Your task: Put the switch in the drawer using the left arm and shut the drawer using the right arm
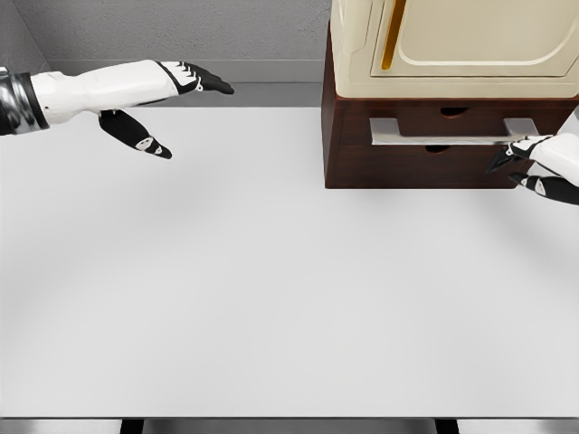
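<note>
Table: one, white; no switch visible on it or in either hand, so presumably already stowed, unconfirmed; left hand, one, raised over table's far left, fingers spread, holding nothing; right hand, one, fingertips at the handle, grip not discernible; drawer: one, looks shut or nearly. Judged step: closing; next, let go of the handle and pull back.

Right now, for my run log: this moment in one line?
left hand: open, empty, over table | right hand: at drawer handle, grip unclear | drawer: looks shut | switch: not visible
</note>
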